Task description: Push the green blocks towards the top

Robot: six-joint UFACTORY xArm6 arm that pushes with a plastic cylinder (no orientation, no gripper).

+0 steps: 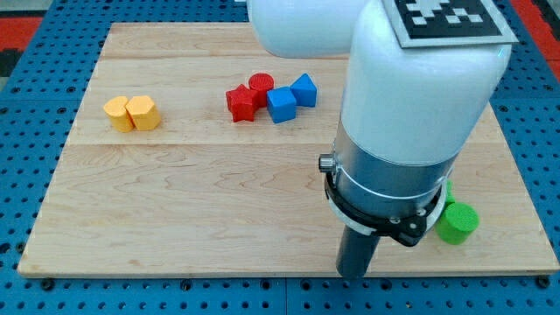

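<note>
A green cylinder block (457, 222) lies near the board's bottom right, partly behind the arm. A sliver of another green block (449, 190) shows just above it at the arm's edge; its shape cannot be made out. My tip (353, 276) is at the board's bottom edge, to the left of the green blocks and apart from them. The arm's white and grey body (411, 114) hides the board's right middle.
A red star block (241, 103) and red cylinder (261, 85) touch a blue cube (281, 104) and another blue block (304, 89) at top centre. Two yellow blocks (132, 114) sit together at the top left. The wooden board (175, 201) lies on a blue pegboard.
</note>
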